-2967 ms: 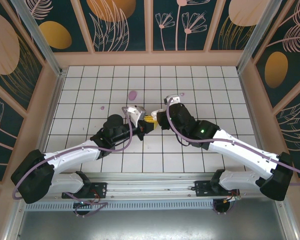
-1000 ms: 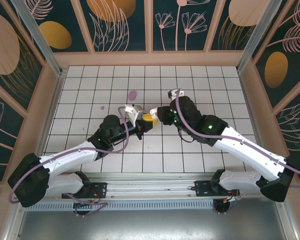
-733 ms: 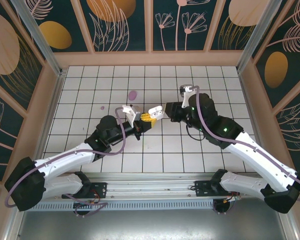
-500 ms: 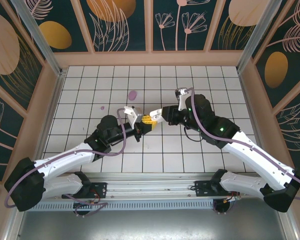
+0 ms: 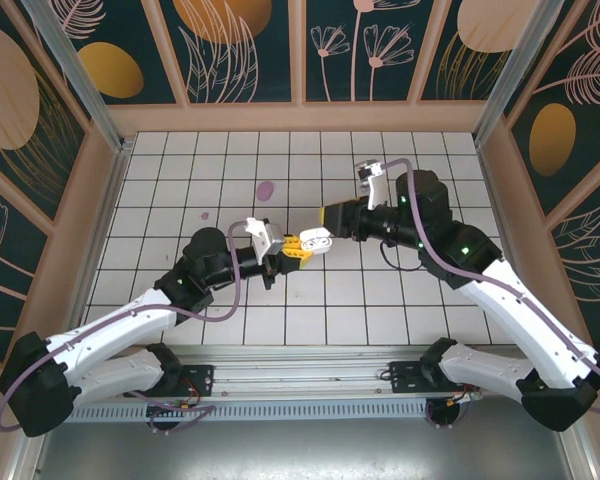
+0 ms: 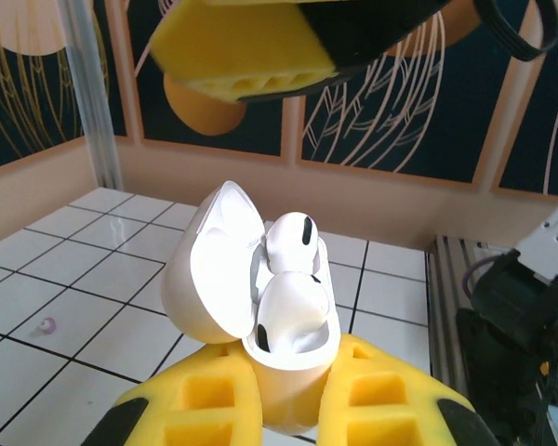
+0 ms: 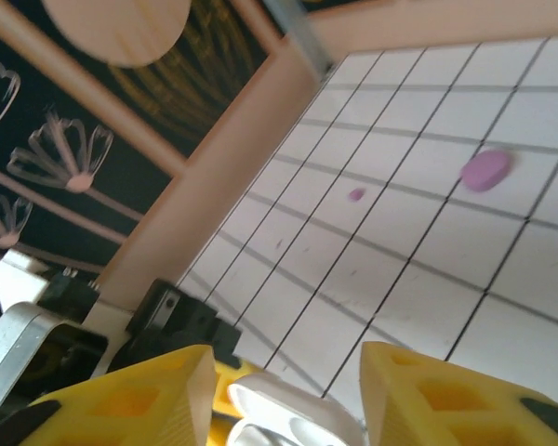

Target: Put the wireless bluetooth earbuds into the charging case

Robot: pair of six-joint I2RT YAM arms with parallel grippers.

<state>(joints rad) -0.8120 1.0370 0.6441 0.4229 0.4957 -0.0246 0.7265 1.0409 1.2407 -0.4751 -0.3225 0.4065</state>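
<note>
The right gripper (image 5: pixel 329 216) hangs just beside, fingers (image 7: pixel 428 400) spread, holding nothing. The left gripper (image 6: pixel 288 400) squeezes the bottom of the charging case (image 6: pixel 288 367) — up in the air, lid (image 6: pixel 214 279) open. It looks light, hard, slippery. The earbuds (image 6: pixel 293 316) sit inside — tiny, smooth; press their tops softly.

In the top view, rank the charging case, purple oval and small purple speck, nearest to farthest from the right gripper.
1. charging case, beside the right gripper, held in the left gripper
2. purple oval, farther left, toward the back
3. small purple speck, farthest left
</note>
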